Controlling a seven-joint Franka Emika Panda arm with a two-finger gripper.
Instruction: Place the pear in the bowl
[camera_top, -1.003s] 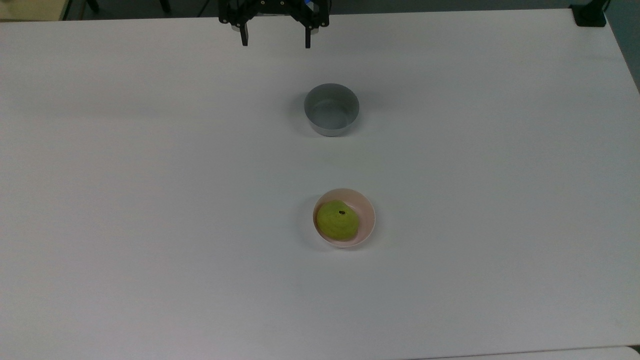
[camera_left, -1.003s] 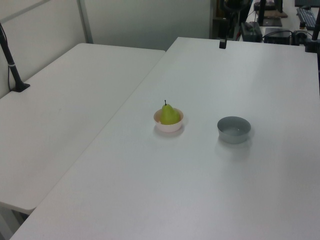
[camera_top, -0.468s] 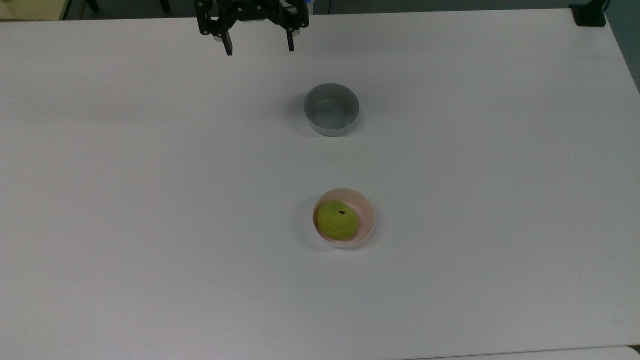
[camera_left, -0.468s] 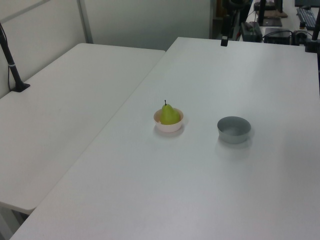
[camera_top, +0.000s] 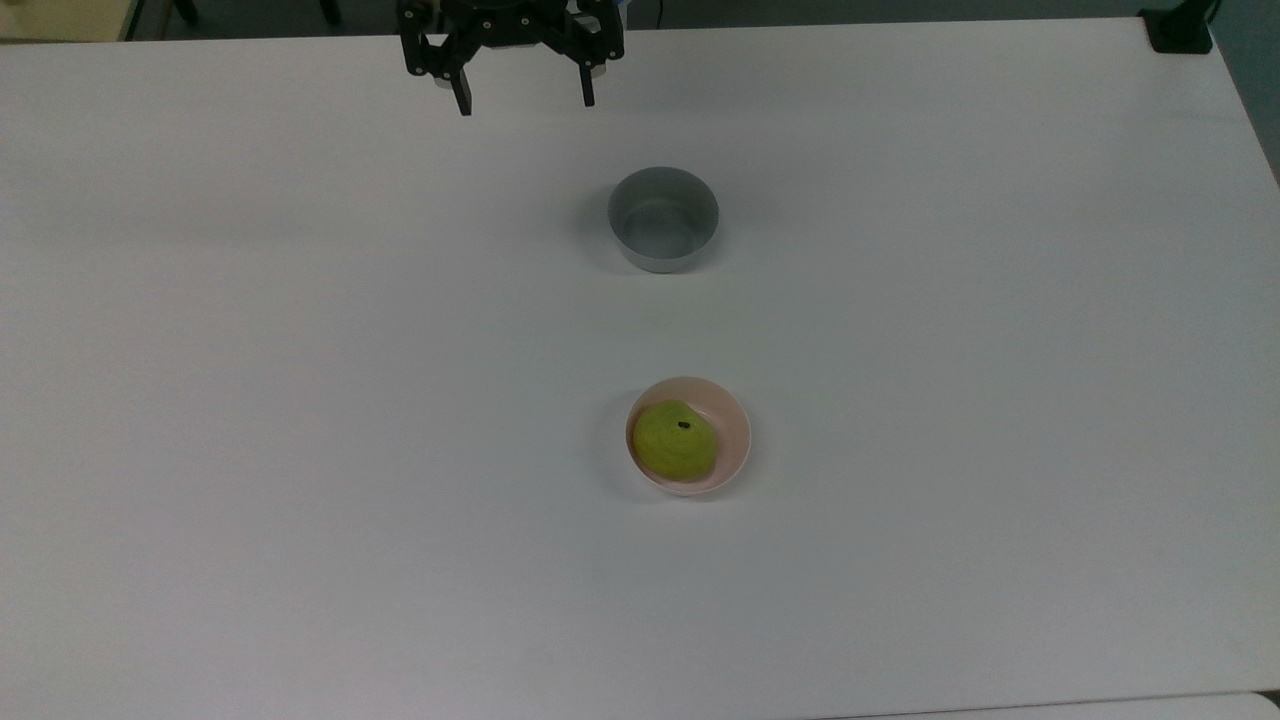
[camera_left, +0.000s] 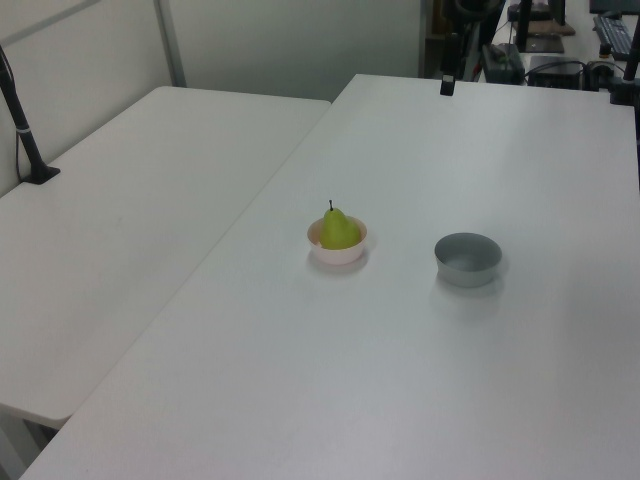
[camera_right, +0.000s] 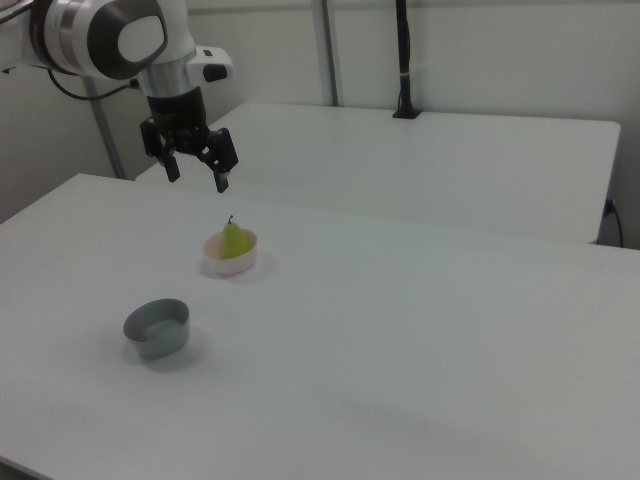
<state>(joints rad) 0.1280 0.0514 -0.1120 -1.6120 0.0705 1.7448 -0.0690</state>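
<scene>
Moved: only the gripper (camera_top: 524, 100) has shifted; since a second ago it has slid toward the top view's left along the far edge of the table (camera_top: 300, 400), and over the last half second it has barely drifted.
Unchanged: pear (camera_top: 676, 439), pink bowl (camera_top: 735, 440) and grey bowl (camera_top: 663, 219) sit exactly where they did in the earlier frames.
Gripper state: fingers spread wide with nothing between them; in the right view the gripper (camera_right: 195, 180) hangs in the air, up and toward the right view's left of the pear, well apart from it.
Pear: stands upright inside the pink bowl, stem up, leaning toward the bowl's side on the top view's left; the left view shows the pear (camera_left: 338, 230) rising above the pink bowl's rim (camera_left: 355, 245).
Grey bowl: holds nothing, set well apart from the pink bowl, between it and the gripper in the top view.
Meaning for the task: the pear already lies in the pink bowl and the arm is open and well away, but whether any placing is finished can't be told from these frames.
Risk: little remains; the pear looks settled, with nothing near enough to knock it.
</scene>
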